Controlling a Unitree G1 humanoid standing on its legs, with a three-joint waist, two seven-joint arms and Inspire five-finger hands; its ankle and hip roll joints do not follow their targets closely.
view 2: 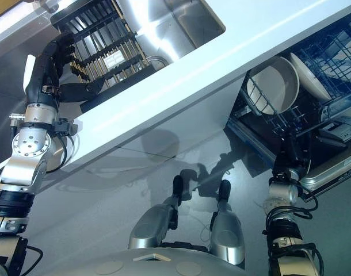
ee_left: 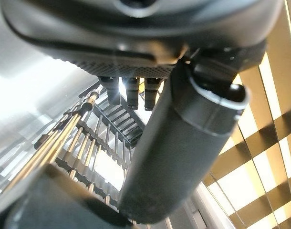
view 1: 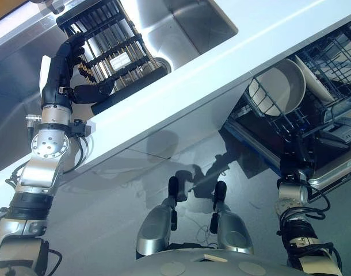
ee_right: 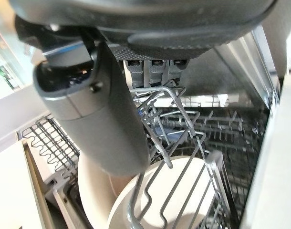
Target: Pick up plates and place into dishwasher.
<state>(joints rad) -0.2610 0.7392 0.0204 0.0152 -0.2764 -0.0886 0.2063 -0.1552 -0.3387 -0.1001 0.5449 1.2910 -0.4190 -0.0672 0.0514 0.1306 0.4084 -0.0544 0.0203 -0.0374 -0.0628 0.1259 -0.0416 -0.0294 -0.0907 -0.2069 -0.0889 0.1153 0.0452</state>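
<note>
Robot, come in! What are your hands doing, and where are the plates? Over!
Left hand open on the drying rack by the sink. Right hand open at the dishwasher rack. Two plates standing in it.

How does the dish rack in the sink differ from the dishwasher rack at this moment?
The dish rack is black, sits in the steel sink and shows no plates; the dishwasher rack is wire with a bluish tint, sits below the counter and holds white plates. The left hand is at the former, the right hand reaches into the latter. Both are slotted.
</note>
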